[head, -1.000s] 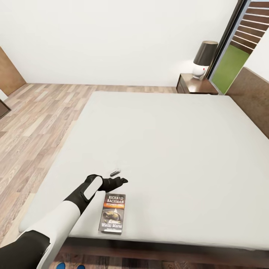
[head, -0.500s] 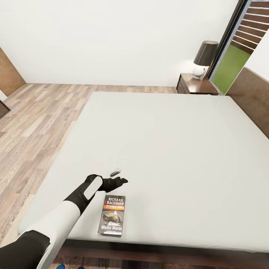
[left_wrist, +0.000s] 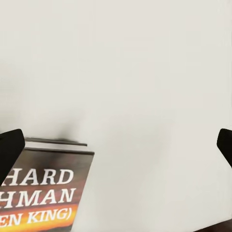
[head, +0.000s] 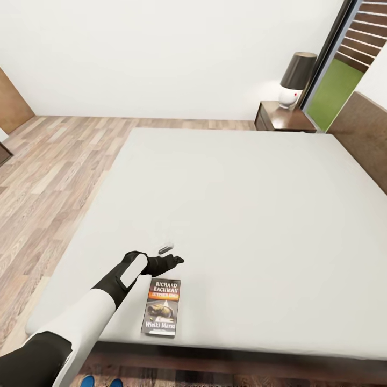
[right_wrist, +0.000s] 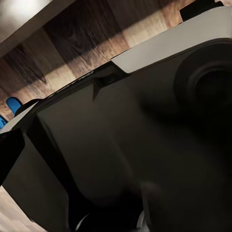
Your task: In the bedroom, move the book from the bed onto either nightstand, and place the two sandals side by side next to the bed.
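The book (head: 161, 307) lies flat on the bed (head: 242, 215) near its front edge, a dark paperback with white "RICHARD BACHMAN" lettering. My left gripper (head: 174, 260) hovers low over the mattress just beyond the book's far end, open and holding nothing. The left wrist view has the book's top edge (left_wrist: 46, 188) beside one fingertip (left_wrist: 9, 147), with the other fingertip (left_wrist: 224, 142) far off across bare mattress. Blue tips of the sandals (head: 86, 382) peek out on the floor below the bed's front edge. The nightstand (head: 282, 119) stands at the bed's far right corner.
A lamp (head: 295, 78) with a dark shade stands on the nightstand, beside a dark-framed window (head: 336, 86). The brown headboard (head: 363, 131) runs along the right. Wood-plank floor (head: 48, 177) stretches left of the bed. The right wrist view faces my dark body (right_wrist: 145, 145), one fingertip (right_wrist: 8, 150) and a blue sandal (right_wrist: 13, 103).
The whole head picture has shifted slightly, so the camera moved. The left arm and the book keep their places relative to each other.
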Tool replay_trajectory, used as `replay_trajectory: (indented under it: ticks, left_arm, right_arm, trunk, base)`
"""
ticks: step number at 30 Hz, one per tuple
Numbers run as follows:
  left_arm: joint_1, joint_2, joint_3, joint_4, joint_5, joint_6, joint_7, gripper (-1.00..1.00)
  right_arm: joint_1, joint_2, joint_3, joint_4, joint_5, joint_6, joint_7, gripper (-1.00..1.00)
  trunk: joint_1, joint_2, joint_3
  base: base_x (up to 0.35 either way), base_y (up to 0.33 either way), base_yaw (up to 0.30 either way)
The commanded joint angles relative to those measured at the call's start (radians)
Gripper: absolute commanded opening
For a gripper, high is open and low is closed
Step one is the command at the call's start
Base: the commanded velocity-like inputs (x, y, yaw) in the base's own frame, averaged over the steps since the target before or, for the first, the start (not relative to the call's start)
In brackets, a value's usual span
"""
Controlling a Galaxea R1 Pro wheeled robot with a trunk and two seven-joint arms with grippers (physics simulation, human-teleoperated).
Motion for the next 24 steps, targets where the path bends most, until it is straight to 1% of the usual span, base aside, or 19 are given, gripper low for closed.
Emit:
replay_trajectory:
  ticks: [1,2,4,5,6,7,9,11,16,24]
  left_arm:
    - [0.0,0.0,-0.003,-0.001,0.008,-0.001,0.006,1.0]
    - [0.0,0.0,-0.003,0.0,0.007,-0.005,0.006,1.0]
    - [0.001,0.0,-0.002,0.0,0.006,-0.033,0.006,1.0]
    - [0.002,0.0,-0.003,0.001,0.004,-0.087,0.006,1.0]
    - [0.002,0.0,-0.003,0.001,0.004,-0.108,0.006,1.0]
    - [0.002,0.0,-0.003,0.001,0.003,-0.148,0.006,1.0]
    - [0.003,0.0,-0.003,0.002,0.003,-0.192,0.007,1.0]
    - [0.003,0.0,-0.003,0.003,0.003,-0.216,0.007,1.0]
    - [0.004,0.0,-0.004,0.002,0.003,-0.236,0.008,1.0]
    - [0.007,0.0,-0.004,0.003,0.005,-0.238,0.009,1.0]
  right_arm:
    - [-0.001,-0.001,0.0,0.003,-0.008,-0.002,0.005,1.0]
    - [-0.001,0.0,0.0,0.003,-0.008,-0.002,0.005,1.0]
    - [-0.001,0.0,0.0,0.003,-0.007,-0.002,0.003,1.0]
    - [-0.001,-0.001,0.0,0.003,-0.006,-0.002,0.003,1.0]
    - [-0.001,-0.001,0.0,0.003,-0.006,-0.002,0.002,1.0]
    - [-0.001,-0.001,0.0,0.003,-0.006,-0.002,0.002,1.0]
    - [-0.001,-0.001,0.0,0.003,-0.006,-0.001,0.002,1.0]
    - [-0.001,-0.001,0.0,0.003,-0.006,-0.002,0.002,1.0]
    - [-0.001,-0.001,0.0,0.003,-0.007,-0.002,0.002,1.0]
    - [-0.001,-0.001,0.0,0.003,-0.008,-0.001,0.003,1.0]
  trunk:
    - [0.0,0.0,-0.002]
    - [0.0,0.0,-0.004]
    - [0.0,0.0,-0.007]
    - [0.0,0.0,-0.008]
    - [0.0,0.0,-0.01]
    - [0.0,0.0,-0.011]
    - [0.0,0.0,-0.014]
    - [0.0,0.0,-0.018]
    - [0.0,0.0,-0.025]
    - [0.0,0.0,-0.037]
  base:
    - [0.0,0.0,0.0]
    - [0.0,0.0,0.0]
    - [0.0,0.0,0.0]
    - [0.0,0.0,0.0]
    - [0.0,0.0,0.0]
    - [0.0,0.0,0.0]
    - [0.0,0.0,0.0]
    - [0.0,0.0,0.0]
    - [0.0,0.0,0.0]
    - [0.0,0.0,0.0]
